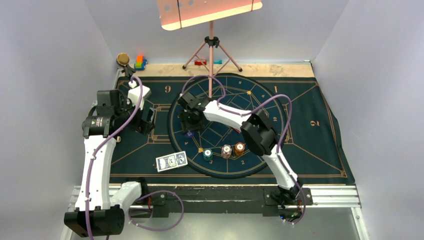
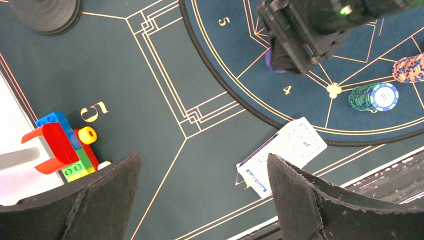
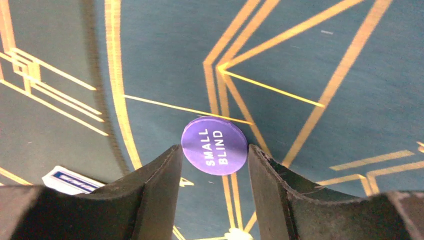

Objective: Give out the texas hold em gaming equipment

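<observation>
Dark mat (image 1: 310,145), cards (image 1: 171,161), three chip stacks (image 1: 226,151), purple disc (image 3: 214,145)

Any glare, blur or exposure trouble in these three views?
Top external: the pink music stand at the top is not blown out, the mat evenly lit and sharp. Left wrist: a burnt-out white strip at the left edge, cards crisp. Right wrist: lettering on the purple disc is readable; the dark fingers lose detail.
</observation>
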Robot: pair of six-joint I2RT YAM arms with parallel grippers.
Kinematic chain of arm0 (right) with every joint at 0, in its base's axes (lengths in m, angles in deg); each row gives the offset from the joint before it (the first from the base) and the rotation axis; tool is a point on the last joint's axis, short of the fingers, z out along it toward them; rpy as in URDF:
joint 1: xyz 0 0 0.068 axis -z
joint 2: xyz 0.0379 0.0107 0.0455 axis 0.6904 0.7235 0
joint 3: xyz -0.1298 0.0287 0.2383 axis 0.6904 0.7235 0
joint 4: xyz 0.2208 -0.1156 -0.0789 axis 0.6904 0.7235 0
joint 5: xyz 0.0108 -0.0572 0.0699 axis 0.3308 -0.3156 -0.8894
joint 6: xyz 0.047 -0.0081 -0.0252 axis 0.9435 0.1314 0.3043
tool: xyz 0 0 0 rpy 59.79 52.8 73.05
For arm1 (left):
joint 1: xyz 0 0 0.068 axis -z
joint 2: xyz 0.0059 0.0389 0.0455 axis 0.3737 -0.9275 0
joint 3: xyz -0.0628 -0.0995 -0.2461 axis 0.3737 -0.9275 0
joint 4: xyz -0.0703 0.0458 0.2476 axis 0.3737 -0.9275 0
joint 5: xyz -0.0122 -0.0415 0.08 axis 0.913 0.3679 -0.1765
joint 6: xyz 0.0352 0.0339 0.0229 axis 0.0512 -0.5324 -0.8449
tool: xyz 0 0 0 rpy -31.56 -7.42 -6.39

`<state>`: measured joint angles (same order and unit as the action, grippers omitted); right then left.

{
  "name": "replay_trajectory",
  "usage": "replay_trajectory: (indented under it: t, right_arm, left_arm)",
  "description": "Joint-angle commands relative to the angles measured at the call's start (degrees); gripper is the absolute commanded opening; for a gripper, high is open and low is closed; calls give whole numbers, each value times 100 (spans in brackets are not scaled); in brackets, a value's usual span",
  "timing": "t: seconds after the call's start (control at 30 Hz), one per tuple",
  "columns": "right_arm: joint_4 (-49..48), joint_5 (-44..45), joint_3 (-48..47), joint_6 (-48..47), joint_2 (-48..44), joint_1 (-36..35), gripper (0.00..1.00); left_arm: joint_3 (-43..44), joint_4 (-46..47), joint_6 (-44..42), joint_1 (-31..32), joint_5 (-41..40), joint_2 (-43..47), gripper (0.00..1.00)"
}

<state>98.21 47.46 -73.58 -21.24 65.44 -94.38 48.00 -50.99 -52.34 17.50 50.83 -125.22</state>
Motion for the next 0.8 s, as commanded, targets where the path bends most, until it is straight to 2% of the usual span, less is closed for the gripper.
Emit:
replay_trajectory:
  t: [0.0, 0.2, 0.37, 0.53, 0.77]
  right_arm:
    - [-66, -747, -680, 372, 480, -386, 54]
    - [-65, -1038, -1645, 685, 957, -526, 53]
    - [135, -993, -2322, 592, 1043, -425, 56]
    - [-66, -642, -1547, 346, 374, -53, 66]
    - [-192, 653, 490, -215, -1207, 563, 70]
  left_arm:
    - [247, 11, -60, -33, -87, 114, 100]
    - [218, 25, -89, -37, -140, 146, 100]
    - [195, 47, -95, -31, -164, 139, 100]
    - [192, 83, -67, -34, -114, 109, 100]
    - [57, -135, -406, -37, 340, -58, 100]
